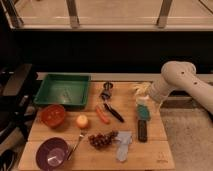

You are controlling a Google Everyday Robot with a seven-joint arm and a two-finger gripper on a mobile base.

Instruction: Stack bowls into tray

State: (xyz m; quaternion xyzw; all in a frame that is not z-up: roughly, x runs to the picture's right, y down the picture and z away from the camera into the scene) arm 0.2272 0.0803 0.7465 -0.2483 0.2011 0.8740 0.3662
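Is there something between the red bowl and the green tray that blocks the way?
Nothing visible does. The red bowl sits just in front of the green tray. The gripper is far away, at the table's right side.

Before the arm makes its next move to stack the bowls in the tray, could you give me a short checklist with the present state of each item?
1. Green tray free inside to receive bowls: ok, nothing lies in it.
2. Red-orange bowl reachable: ok, upright on the table just in front of the tray.
3. Purple bowl reachable: ok, upright at the table's front left corner; a fork lies close beside it.
4. Bowls already stacked: not ok, they stand apart, neither in the tray.
5. Gripper position: not ok, it is at the table's right side, far from both bowls.
6. Gripper holding nothing: cannot tell.
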